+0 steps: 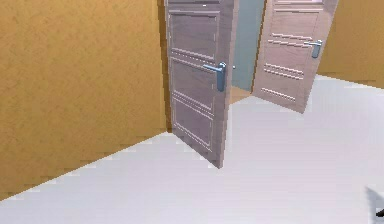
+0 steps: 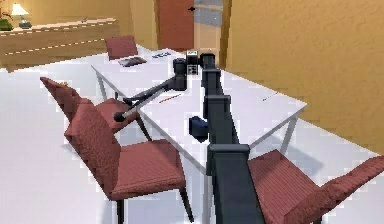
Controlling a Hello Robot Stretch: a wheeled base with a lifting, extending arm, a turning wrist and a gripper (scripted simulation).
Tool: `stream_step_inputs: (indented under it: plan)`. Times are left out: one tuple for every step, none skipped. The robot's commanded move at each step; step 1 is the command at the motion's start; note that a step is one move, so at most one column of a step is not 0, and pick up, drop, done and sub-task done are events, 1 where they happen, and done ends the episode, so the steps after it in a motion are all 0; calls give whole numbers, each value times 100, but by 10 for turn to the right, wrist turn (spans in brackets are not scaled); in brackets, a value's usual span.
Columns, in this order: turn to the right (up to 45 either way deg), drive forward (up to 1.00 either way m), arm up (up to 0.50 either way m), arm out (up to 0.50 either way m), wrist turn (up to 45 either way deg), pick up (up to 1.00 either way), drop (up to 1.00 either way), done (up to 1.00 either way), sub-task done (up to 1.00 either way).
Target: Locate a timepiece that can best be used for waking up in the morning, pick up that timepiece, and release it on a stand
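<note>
arm side view: hand (image 2: 128,111) near white table (image 2: 252,106); can't tell its grip or any load.

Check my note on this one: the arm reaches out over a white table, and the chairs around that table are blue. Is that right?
One detail is wrong: the chairs are dark red, not blue, as the arm side view shows. The rest stands: the arm reaches out over a white table, and the chairs stand around that table.
</note>
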Motion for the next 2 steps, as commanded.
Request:
stream_step_inputs:
  plan:
    - [0,0,0,0,450,0,0,0,0]
    - [0,0,0,0,450,0,0,0,0]
